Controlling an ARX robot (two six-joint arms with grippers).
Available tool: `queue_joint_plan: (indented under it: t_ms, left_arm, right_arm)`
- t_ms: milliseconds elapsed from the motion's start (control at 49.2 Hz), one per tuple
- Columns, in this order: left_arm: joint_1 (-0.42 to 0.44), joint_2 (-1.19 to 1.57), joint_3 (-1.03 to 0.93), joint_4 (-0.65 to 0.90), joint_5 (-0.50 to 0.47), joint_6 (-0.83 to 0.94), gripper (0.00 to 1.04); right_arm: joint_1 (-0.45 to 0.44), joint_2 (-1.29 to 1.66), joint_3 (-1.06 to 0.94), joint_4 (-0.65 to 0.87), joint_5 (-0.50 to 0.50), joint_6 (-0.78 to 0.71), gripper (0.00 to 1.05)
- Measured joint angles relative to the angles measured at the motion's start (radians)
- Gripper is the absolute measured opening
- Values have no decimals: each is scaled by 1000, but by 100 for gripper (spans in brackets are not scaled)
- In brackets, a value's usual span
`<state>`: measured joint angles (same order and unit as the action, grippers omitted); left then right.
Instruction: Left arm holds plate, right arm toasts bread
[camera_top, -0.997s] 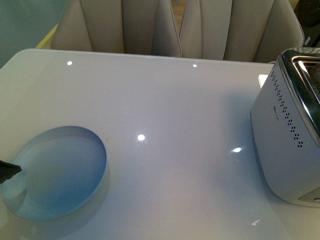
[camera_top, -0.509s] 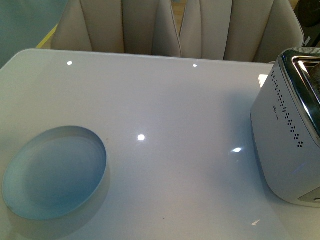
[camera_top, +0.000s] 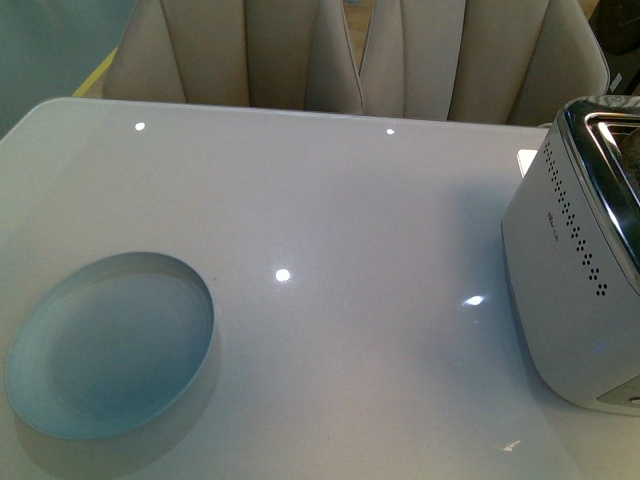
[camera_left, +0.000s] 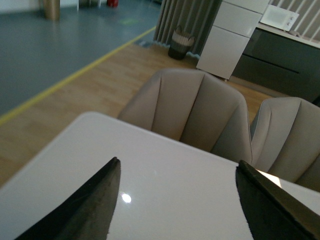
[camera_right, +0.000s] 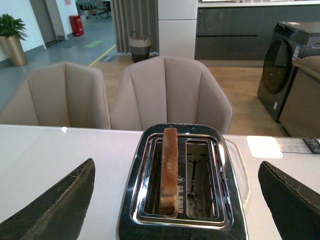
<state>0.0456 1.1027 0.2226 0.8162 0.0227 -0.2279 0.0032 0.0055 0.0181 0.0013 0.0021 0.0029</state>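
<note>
From the front view I see the plate (camera_top: 108, 346) sitting empty on the near left part of the white counter (camera_top: 340, 220), with neither arm in that picture. The toaster (camera_top: 578, 290) stands at the right edge of the counter, well apart from the plate, its perforated side facing the middle. Two beige chairs (camera_top: 300, 50) are tucked in along the far side.

My right wrist view looks down on the toaster (camera_right: 182, 185) from above. The bread (camera_right: 169, 170) stands upright on its edge in the left of the two slots, its top crust poking above the chrome rim; the other slot is bare. The right tool (camera_right: 177, 200) has its jaws spread wide, one finger on each side of the toaster, holding nothing.

My left wrist view shows the left tool (camera_left: 177, 200) also spread wide and holding nothing, over bare counter (camera_left: 165, 175), pointed toward the chairs (camera_left: 195, 110). The plate is not in that view.
</note>
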Motion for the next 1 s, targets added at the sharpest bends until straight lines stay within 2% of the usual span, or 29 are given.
queue_joint_plan:
  t_ms: [81, 325, 692, 793, 997]
  left_arm:
    - [-42, -166, -27, -89, -11, 145, 48]
    - [-43, -318, -109, -156, -23, 207, 4]
    - [-43, -513, -172, -282, -23, 214, 3]
    - [-43, -532, -209, -256, -23, 214, 3]
    - [-44, -640, -210, -358, -23, 216, 3]
  right_arm:
    - [0, -1, 0, 0, 0, 0, 96]
    - [0, -1, 0, 0, 0, 0, 96]
    - [0, -1, 0, 0, 0, 0, 96]
    - [0, -1, 0, 0, 0, 0, 96]
    - [0, -1, 0, 0, 0, 0, 96]
